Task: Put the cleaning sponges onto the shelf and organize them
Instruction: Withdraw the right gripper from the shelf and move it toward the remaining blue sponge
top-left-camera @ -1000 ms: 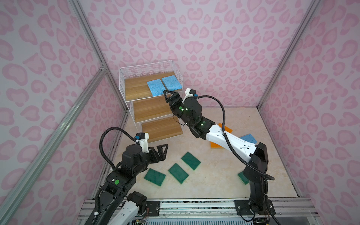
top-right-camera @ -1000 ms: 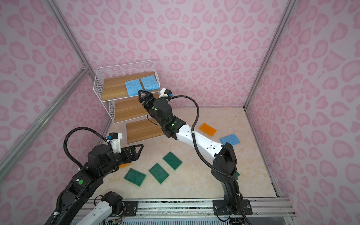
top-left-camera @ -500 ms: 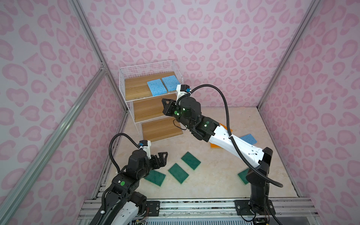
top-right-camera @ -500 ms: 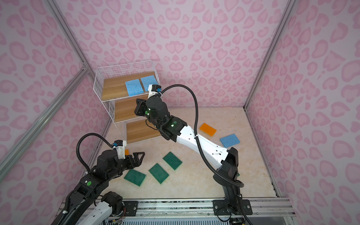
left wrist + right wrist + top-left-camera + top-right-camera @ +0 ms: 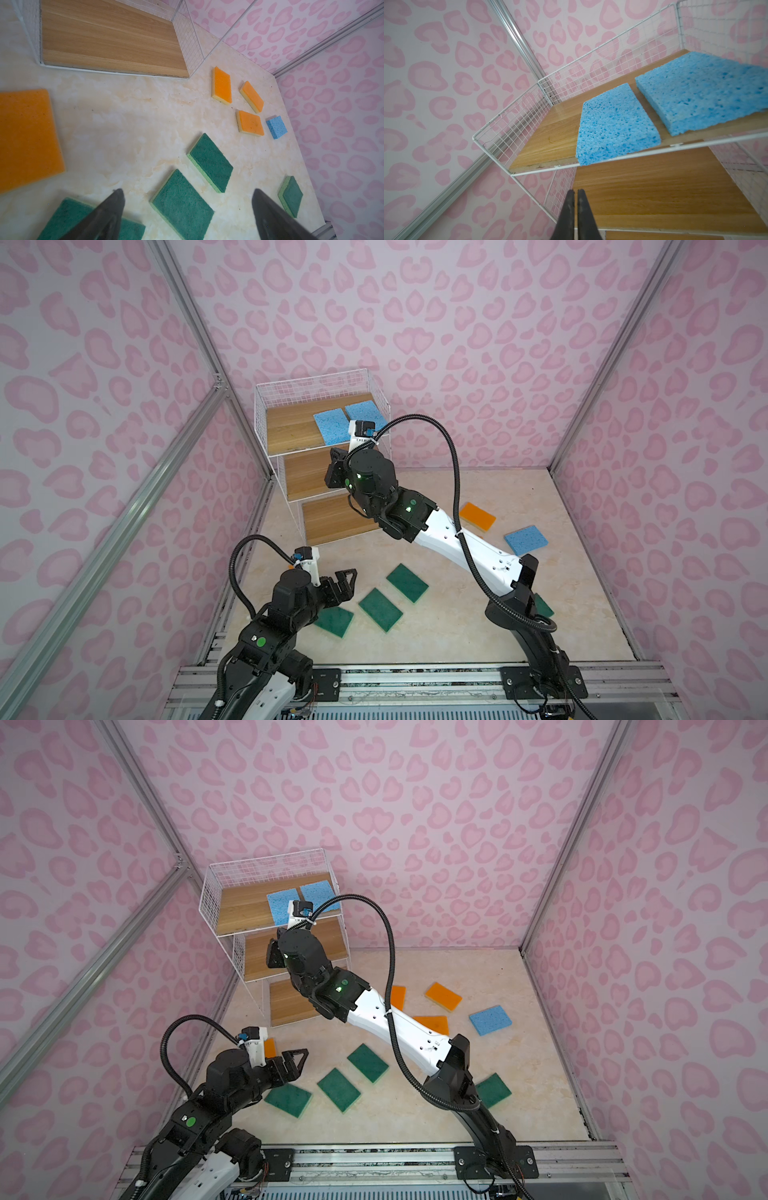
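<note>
The shelf (image 5: 291,429) (image 5: 241,913) (image 5: 550,135) stands at the back left. Two blue cleaning sponges (image 5: 330,428) (image 5: 366,412) (image 5: 616,124) (image 5: 704,93) lie side by side on its top board. My right gripper (image 5: 576,191) (image 5: 335,472) hangs shut and empty before the middle board. Low at the front left, my left gripper (image 5: 188,192) (image 5: 343,580) (image 5: 297,1057) is open above several green sponges (image 5: 181,207) (image 5: 380,610) (image 5: 338,1090). Several orange sponges (image 5: 250,123) (image 5: 442,996) and one blue sponge (image 5: 276,127) (image 5: 525,539) lie on the floor.
An orange sponge (image 5: 27,137) (image 5: 270,1047) lies close by the left arm, near the shelf's bottom board (image 5: 108,41). A green sponge (image 5: 492,1090) sits beside the right arm's base. Pink patterned walls and metal posts (image 5: 199,339) close in the floor; a rail (image 5: 415,680) runs along the front.
The right gripper has shut and shifted sideways in front of the shelf, leaving both blue sponges there. The left arm has sunk toward the green sponges, still open.
</note>
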You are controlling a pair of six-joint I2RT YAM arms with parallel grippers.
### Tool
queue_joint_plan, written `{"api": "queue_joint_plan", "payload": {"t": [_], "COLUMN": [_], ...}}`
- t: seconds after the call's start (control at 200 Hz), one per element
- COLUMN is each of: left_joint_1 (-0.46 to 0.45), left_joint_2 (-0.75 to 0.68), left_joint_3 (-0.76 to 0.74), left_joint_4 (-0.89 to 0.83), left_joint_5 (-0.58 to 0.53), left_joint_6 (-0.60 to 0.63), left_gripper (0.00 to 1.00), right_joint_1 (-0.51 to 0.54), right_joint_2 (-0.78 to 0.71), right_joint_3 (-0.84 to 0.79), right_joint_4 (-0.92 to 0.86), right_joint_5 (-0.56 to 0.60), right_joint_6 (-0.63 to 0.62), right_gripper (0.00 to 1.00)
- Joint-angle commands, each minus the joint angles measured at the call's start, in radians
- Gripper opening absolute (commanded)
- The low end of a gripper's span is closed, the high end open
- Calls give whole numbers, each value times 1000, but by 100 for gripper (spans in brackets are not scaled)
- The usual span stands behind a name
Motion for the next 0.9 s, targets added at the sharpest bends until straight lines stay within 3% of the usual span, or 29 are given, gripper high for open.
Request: {"api": "queue_joint_plan", "payload": {"t": [0.0,0.21,0.6,0.78,0.9], "left_joint_1": [1,0,1,1,1], "left_joint_2": [-5,-5,-7,-2,13], "left_joint_3": [-7,-7,-7,-4,1], "left_joint_4": [28,34,31,34,38], "left_joint_5": [15,16,18,20,35], "left_joint_6": [-6,-5,-5,-5,1], "left_gripper": [97,97,97,97,96], "right_joint_1": [-15,-62,-93,-100,-105], "right_joint_2": [22,47,74,75,69], "right_joint_3": [19,31,48,46,31], "right_joint_4": [-6,3,54,58,42], "right_joint_5": [7,-93,-198,-237,-292], "right_joint_6": [11,102,135,138,129], "right_gripper": [7,6,9,14,25]}}
